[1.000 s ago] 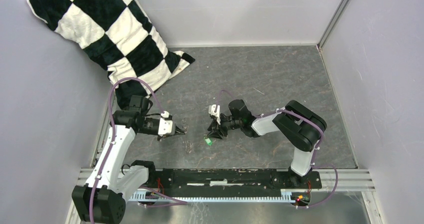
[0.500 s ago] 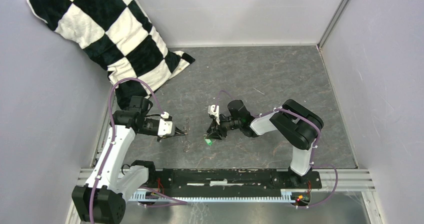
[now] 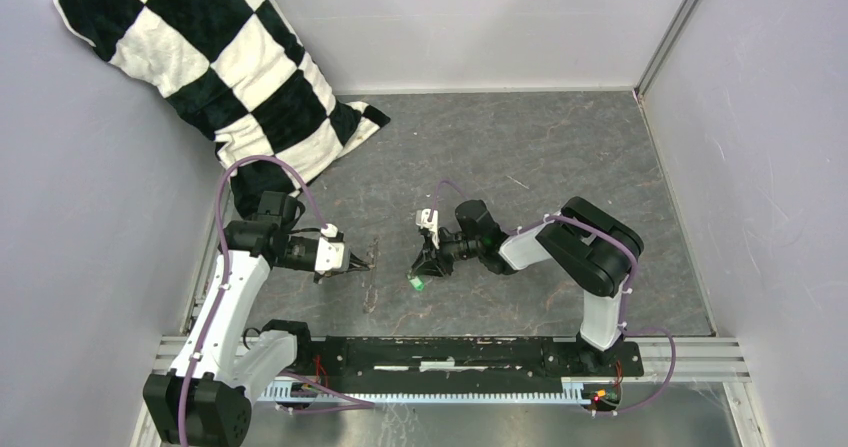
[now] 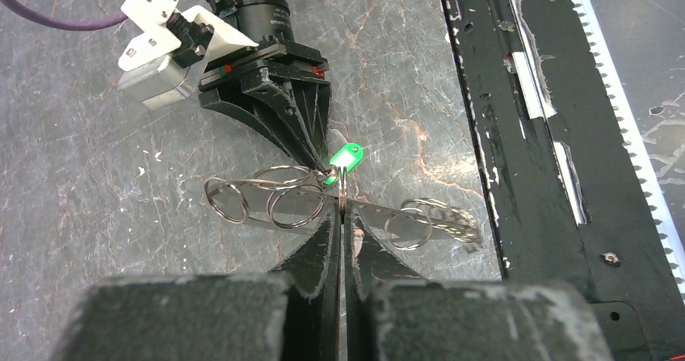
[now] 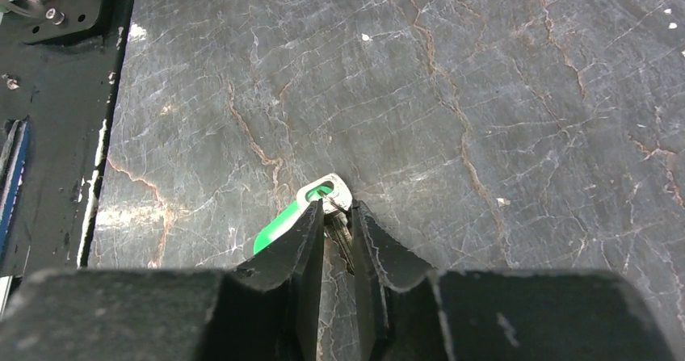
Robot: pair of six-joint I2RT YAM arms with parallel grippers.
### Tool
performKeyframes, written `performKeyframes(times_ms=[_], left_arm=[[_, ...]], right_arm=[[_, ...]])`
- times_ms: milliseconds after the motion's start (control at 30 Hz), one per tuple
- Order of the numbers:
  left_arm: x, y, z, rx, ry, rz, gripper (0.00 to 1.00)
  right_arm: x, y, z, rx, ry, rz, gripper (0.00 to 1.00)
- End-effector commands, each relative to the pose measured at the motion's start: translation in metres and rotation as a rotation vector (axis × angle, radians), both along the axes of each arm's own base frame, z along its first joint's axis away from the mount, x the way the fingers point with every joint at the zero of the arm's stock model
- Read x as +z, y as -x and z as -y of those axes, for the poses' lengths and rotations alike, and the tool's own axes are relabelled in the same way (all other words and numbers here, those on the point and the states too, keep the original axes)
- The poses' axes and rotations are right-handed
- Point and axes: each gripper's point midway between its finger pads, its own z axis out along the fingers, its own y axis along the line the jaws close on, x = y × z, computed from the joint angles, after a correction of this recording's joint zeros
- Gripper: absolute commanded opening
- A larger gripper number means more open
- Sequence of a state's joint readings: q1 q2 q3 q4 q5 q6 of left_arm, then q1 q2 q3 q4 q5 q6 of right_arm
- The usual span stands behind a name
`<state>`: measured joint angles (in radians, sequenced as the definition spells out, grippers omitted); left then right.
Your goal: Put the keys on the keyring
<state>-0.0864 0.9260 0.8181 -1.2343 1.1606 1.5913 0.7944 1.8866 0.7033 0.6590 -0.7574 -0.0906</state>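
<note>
Closest is the black rail where both arms are bolted. A little further, the left gripper is squeezed tight on the keyring and holds it up on its edge. Just past it, the keys lie on the grey table. The right gripper sits over them with a narrow gap. It may be pinching them, but I cannot tell. Far back leans a checkered pillow.

The bench is a dark grey, stone-veined sheet. A black-and-white checked pillow lies on it well beyond the left jaws, leaning against the wall. A green-tagged key lies at the tips of the right jaws.
</note>
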Motion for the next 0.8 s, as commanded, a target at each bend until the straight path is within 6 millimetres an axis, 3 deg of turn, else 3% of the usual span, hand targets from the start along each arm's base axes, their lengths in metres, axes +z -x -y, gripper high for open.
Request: performKeyframes(times_ms=[0,300,433,767], left_arm=[[0.017,-0.002,0.003,-0.026,0.036,0.080,0.02],[0.013,-0.002,0.003,-0.026,0.027,0.077,0.02],[0.010,-0.007,0.002,0.001,0.027,0.054,0.02],[0.007,-0.002,0.012,-0.020,0.075,-0.003,0.02]], right_arm=[[0.007,-0.001,-0.007,0.020,-0.045,0.006,0.22],[0.015,0.003,-0.007,0.032,-0.064,0.011,0.01],[0.041,0.003,-0.001,0.014,-0.100,0.075,0.01],[0.090,0.031,0.024,-0.015,0.001,0.345,0.00]])
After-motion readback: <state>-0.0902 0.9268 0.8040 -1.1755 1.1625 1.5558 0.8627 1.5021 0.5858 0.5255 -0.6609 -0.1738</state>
